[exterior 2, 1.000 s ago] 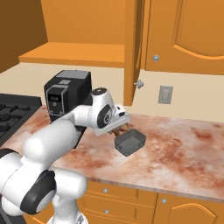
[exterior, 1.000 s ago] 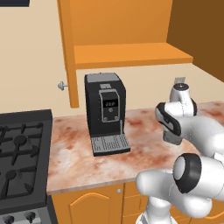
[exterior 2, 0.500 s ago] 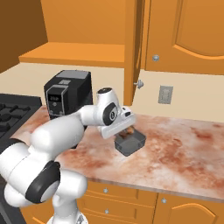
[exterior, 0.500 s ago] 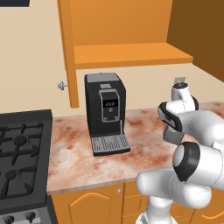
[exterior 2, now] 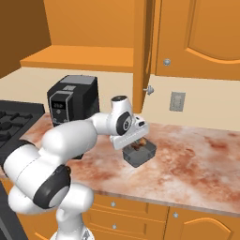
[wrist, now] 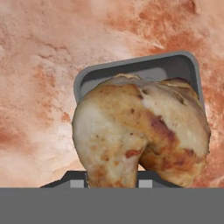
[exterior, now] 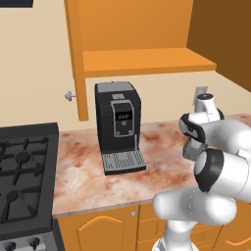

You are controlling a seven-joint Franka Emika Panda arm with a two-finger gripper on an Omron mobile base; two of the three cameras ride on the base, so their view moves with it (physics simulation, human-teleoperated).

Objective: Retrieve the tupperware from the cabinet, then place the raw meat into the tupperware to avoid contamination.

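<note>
From the left base view, a glossy white arm with dark joints bends up from the lower right over a tabletop of mottled pink and rust marble. A boxy black coffee machine with a small lit panel and a ribbed drip tray stands near the middle of the tabletop, under the flat orange shelf of the cabinet, whose smooth wooden side panel carries a round silver knob. A black stove with cast burner grates fills the lower left. From the right base view, the arm reaches in from the lower left and its end effector hangs just above the tupperware, a small, low, dark grey rectangular box with rounded corners that sits on the marble to the right of the coffee machine. A little tan-brown shows between the end effector and the box. Behind stand the cabinet's arched-panel doors and a grey wall outlet. From the hand view, the raw meat is a lumpy, rounded drumstick shape, tan and golden with reddish-brown blotches, held close to the camera between the end effector's fingers, which are closed against its lower part. Directly beyond it lies the open tupperware, its smooth grey rim and floor showing around the meat, on the marble.
</note>
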